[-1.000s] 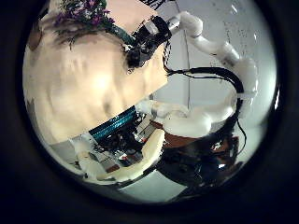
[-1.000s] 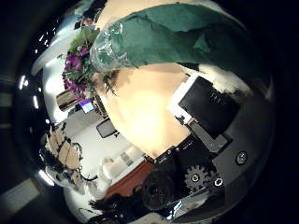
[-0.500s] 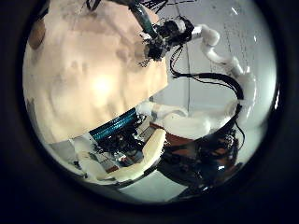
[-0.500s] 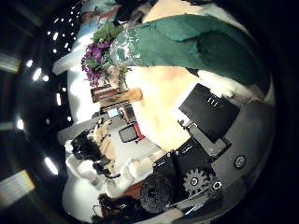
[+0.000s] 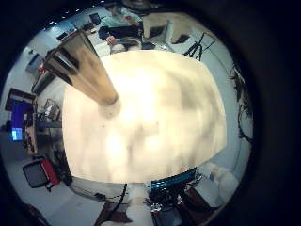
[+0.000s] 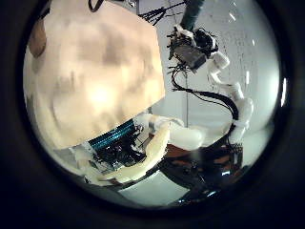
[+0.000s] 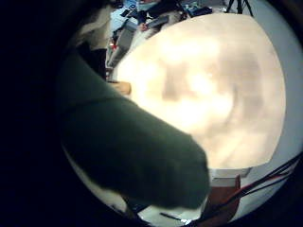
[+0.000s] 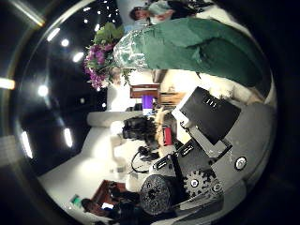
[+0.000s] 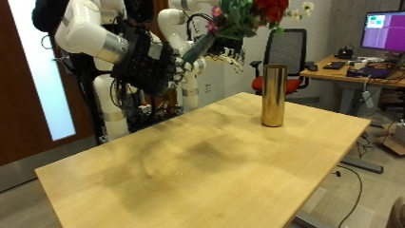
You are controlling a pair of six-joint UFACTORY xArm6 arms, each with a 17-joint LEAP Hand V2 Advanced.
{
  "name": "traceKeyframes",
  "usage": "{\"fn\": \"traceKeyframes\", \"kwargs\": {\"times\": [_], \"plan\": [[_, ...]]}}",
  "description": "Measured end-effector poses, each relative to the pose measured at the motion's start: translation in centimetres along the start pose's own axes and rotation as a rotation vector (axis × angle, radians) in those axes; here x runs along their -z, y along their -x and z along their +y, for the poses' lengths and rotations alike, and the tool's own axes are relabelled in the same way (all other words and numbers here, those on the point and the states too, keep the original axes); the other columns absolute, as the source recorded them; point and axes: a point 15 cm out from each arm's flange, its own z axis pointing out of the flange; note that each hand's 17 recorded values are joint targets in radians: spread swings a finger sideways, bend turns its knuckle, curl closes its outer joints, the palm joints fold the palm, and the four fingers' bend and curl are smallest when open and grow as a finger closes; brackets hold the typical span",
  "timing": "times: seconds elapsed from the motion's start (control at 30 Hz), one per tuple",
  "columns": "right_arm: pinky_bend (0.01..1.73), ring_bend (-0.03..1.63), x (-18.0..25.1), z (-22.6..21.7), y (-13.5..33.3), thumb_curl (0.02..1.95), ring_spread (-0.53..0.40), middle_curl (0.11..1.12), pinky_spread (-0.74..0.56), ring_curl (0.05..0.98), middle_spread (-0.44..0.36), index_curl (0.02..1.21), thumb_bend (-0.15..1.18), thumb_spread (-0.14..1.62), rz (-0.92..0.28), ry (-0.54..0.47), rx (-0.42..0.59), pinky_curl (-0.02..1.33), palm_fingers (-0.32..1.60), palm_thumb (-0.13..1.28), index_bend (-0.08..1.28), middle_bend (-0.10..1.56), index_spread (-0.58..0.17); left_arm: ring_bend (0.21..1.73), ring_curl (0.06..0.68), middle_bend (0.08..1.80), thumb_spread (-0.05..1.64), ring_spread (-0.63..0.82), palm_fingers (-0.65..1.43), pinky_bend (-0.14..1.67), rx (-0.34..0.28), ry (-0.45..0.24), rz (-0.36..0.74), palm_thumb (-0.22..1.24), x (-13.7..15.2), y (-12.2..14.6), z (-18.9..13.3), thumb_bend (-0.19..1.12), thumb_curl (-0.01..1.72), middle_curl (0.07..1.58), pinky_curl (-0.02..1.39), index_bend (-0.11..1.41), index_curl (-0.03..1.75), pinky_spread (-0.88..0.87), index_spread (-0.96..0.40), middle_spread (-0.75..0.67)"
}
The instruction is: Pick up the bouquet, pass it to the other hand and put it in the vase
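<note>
Two robot arms (image 9: 95, 28) built of rounded, glossy white segments joined by bulbous housings. Each ends in a hand (image 9: 145, 65) of blocky black parts. Seen from the palm, the right hand (image 8: 202, 141) shows flat black plates, grey panels, small round screw heads and black toothed gear wheels. Beside the worktop (image 6: 86, 67), the left hand (image 6: 124, 153) shows cream-white fingers (image 6: 152, 153), and the robot's base a teal ribbed part.

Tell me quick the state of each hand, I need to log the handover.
Left hand: empty.
Right hand: fingers closed on the bouquet.
</note>
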Motion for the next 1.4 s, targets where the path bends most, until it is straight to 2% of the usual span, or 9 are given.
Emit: {"fn": "traceKeyframes", "kwargs": {"times": [0.17, 0.37, 0.57, 0.63, 0.73, 0.83, 1.03, 1.4], "plan": [[1.18, 1.40, 0.0, 0.3, 2.8, 0.94, -0.203, 0.75, -0.20, 0.706, -0.110, 0.88, -0.02, 0.38, -0.144, -0.005, 0.100, 0.95, 1.11, 1.21, 1.13, 1.38, -0.209, 0.39, 0.230, 0.21, 0.85, 0.56, 0.13, 0.18, 0.000, -0.031, 0.086, 0.22, 1.1, -1.2, -1.0, -0.04, 0.30, 0.31, 0.26, 0.18, 0.36, 0.52, 0.22, 0.42], [1.15, 1.41, -0.3, 0.3, 2.8, 0.95, -0.201, 0.74, -0.21, 0.706, -0.110, 0.88, -0.02, 0.33, -0.203, -0.006, 0.166, 1.00, 1.12, 1.20, 1.13, 1.39, -0.207, 0.41, 0.232, 0.23, 0.84, 0.54, 0.16, 0.18, -0.009, -0.105, 0.203, 0.20, 3.3, -2.5, -2.2, -0.04, 0.30, 0.33, 0.25, 0.17, 0.35, 0.50, 0.22, 0.38], [1.11, 1.41, -2.8, 1.6, 1.3, 0.96, -0.200, 0.74, -0.22, 0.706, -0.110, 0.88, -0.02, 0.29, -0.317, 0.081, 0.195, 1.03, 1.12, 1.20, 1.13, 1.39, -0.206, 0.44, 0.232, 0.25, 0.82, 0.52, 0.17, 0.18, -0.024, -0.140, 0.309, 0.16, 4.3, -4.0, -3.0, -0.04, 0.31, 0.34, 0.25, 0.17, 0.34, 0.49, 0.23, 0.34], [1.10, 1.41, -3.3, 2.0, 1.2, 0.96, -0.199, 0.74, -0.22, 0.705, -0.110, 0.88, -0.02, 0.28, -0.352, 0.109, 0.207, 1.05, 1.12, 1.19, 1.14, 1.39, -0.206, 0.45, 0.231, 0.26, 0.81, 0.51, 0.17, 0.19, -0.025, -0.137, 0.362, 0.15, 4.5, -4.7, -3.4, -0.04, 0.31, 0.34, 0.25, 0.17, 0.34, 0.49, 0.23, 0.34], [1.09, 1.41, -3.9, 2.3, 1.0, 0.96, -0.198, 0.74, -0.23, 0.704, -0.109, 0.88, -0.02, 0.26, -0.382, 0.131, 0.207, 1.06, 1.12, 1.18, 1.14, 1.39, -0.205, 0.46, 0.230, 0.26, 0.80, 0.50, 0.18, 0.19, -0.045, -0.087, 0.440, 0.14, 4.7, -5.9, -3.2, -0.04, 0.31, 0.34, 0.26, 0.17, 0.34, 0.48, 0.23, 0.34], [1.08, 1.41, -5.1, 2.8, 1.5, 0.96, -0.198, 0.74, -0.23, 0.703, -0.109, 0.88, -0.02, 0.25, -0.398, 0.166, 0.222, 1.08, 1.13, 1.18, 1.14, 1.39, -0.204, 0.47, 0.230, 0.24, 0.79, 0.50, 0.16, 0.19, -0.062, -0.065, 0.527, 0.14, 5.3, -7.0, -3.3, -0.04, 0.31, 0.34, 0.26, 0.16, 0.33, 0.48, 0.24, 0.35], [1.07, 1.41, -7.9, 3.9, 2.9, 0.96, -0.199, 0.74, -0.24, 0.704, -0.109, 0.87, -0.02, 0.24, -0.421, 0.248, 0.245, 1.10, 1.13, 1.18, 1.14, 1.39, -0.204, 0.50, 0.230, 0.23, 0.78, 0.51, 0.13, 0.20, -0.094, -0.010, 0.641, 0.14, 5.7, -8.3, -3.3, -0.04, 0.32, 0.33, 0.28, 0.15, 0.31, 0.48, 0.26, 0.40], [1.05, 1.41, -12.3, 5.8, 4.7, 0.96, -0.191, 0.73, -0.26, 0.707, -0.110, 0.87, -0.02, 0.23, -0.440, 0.380, 0.262, 1.11, 1.13, 1.17, 1.15, 1.39, -0.202, 0.52, 0.226, 0.25, 0.77, 0.51, 0.10, 0.21, -0.119, -0.062, 0.796, 0.18, 6.8, -10.2, -4.4, -0.04, 0.33, 0.34, 0.31, 0.15, 0.28, 0.50, 0.27, 0.42]]}}
